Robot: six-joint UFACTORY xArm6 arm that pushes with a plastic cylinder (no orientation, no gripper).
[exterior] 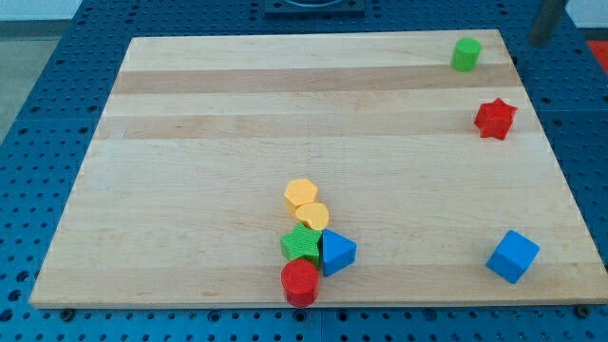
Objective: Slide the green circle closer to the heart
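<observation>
The green circle (pixel 465 53) stands near the board's top right corner. The yellow heart (pixel 313 216) lies low in the middle of the board, in a cluster, touching a yellow hexagon (pixel 300 193) above it and a green star (pixel 301 244) below it. A dark rod enters at the view's top right corner. My tip (pixel 539 40) is just past the board's top right edge, to the right of the green circle and apart from it.
A blue triangle (pixel 337 253) and a red circle (pixel 300 281) complete the cluster near the bottom edge. A red star (pixel 495 118) sits at the right edge below the green circle. A blue cube (pixel 513 256) sits at the bottom right.
</observation>
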